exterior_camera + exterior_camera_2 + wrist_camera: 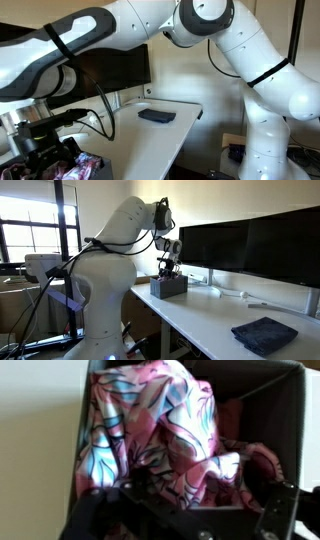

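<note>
Pink patterned cloth [165, 430] lies bunched inside a dark box [272, 400], filling most of it and rising above the rim on one side. The claw [190, 505] hangs directly above the cloth with its fingers [100, 515] spread wide, one on either side of the crumpled folds and holding nothing. Whether the tips touch the fabric cannot be told. In an exterior view the box [168, 286] stands at the far end of the white bench [200, 320], just under the claw [168, 266], near the dark monitors [250, 245]. A folded dark blue cloth [264, 335] lies well apart at the bench's other end.
</note>
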Robot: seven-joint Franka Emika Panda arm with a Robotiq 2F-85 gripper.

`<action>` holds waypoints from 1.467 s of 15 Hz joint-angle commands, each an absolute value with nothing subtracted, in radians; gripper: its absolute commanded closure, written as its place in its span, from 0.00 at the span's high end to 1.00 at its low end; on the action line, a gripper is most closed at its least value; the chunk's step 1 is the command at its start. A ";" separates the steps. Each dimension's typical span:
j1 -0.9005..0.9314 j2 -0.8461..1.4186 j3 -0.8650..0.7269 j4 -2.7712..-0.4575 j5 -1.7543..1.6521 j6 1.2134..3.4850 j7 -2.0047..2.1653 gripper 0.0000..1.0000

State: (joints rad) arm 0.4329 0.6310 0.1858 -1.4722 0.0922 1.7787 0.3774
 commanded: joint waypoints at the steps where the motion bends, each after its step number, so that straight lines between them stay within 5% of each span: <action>1: 0.432 0.572 0.175 -1.493 0.083 1.783 0.408 1.00; 22: 0.416 0.497 0.184 -1.500 0.071 1.969 0.339 1.00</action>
State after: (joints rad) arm 0.4336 0.5154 0.1675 -1.4712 0.0710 1.9616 0.3781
